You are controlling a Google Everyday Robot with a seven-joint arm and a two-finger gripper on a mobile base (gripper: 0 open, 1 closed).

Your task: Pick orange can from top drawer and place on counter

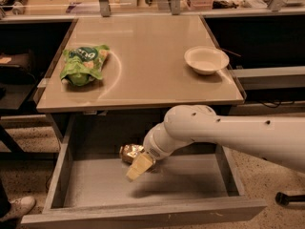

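The orange can (129, 151) lies on its side on the grey floor of the open top drawer (86, 187), near the back, left of middle. My gripper (138, 168) hangs from the white arm (224, 132) inside the drawer. It sits just to the right of and in front of the can, with its cream tip close against the can. The arm reaches in from the right and hides the drawer's back right part. The beige counter (147, 56) lies above the drawer.
A green snack bag (84, 64) lies on the counter's left side. A white bowl (206, 59) stands on its right side. A shoe (16, 208) shows on the floor at the lower left. Dark shelves flank the counter on both sides.
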